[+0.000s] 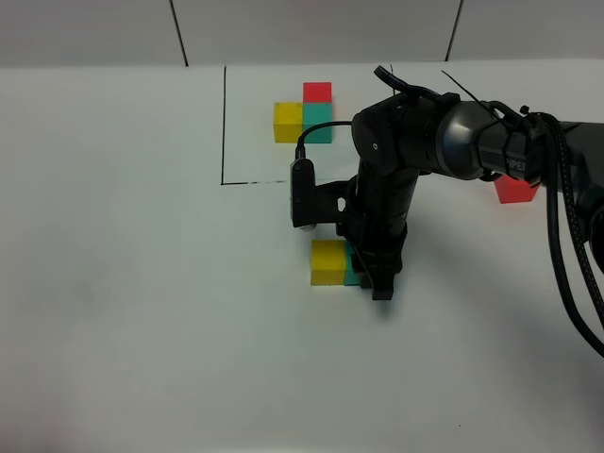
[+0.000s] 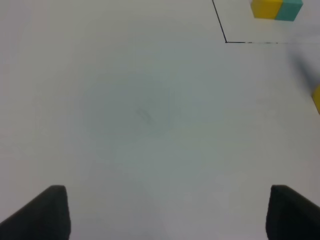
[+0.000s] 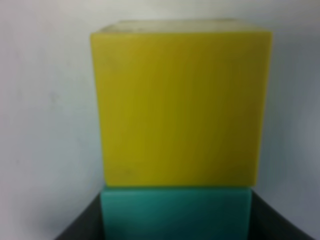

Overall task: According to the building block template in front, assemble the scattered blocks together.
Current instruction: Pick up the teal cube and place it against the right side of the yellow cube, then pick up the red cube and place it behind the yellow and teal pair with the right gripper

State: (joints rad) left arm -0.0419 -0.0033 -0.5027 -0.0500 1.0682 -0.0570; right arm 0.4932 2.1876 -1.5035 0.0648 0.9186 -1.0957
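Drag is your risk: the right gripper point(image 1: 370, 283) looks clamped on the small teal-green cube point(image 3: 175, 215), held between its jaws and flush against the small yellow cube point(image 3: 180, 105). If you let go crooked, the pair could shift apart. The small red cube point(image 1: 514, 189) lies well apart, beyond the arm. The left gripper point(image 2: 167, 215) hangs spread over the white table point(image 2: 150, 115).

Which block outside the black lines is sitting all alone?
The red block at the far right. It stands alone, while the loose yellow block and teal block sit pressed together.
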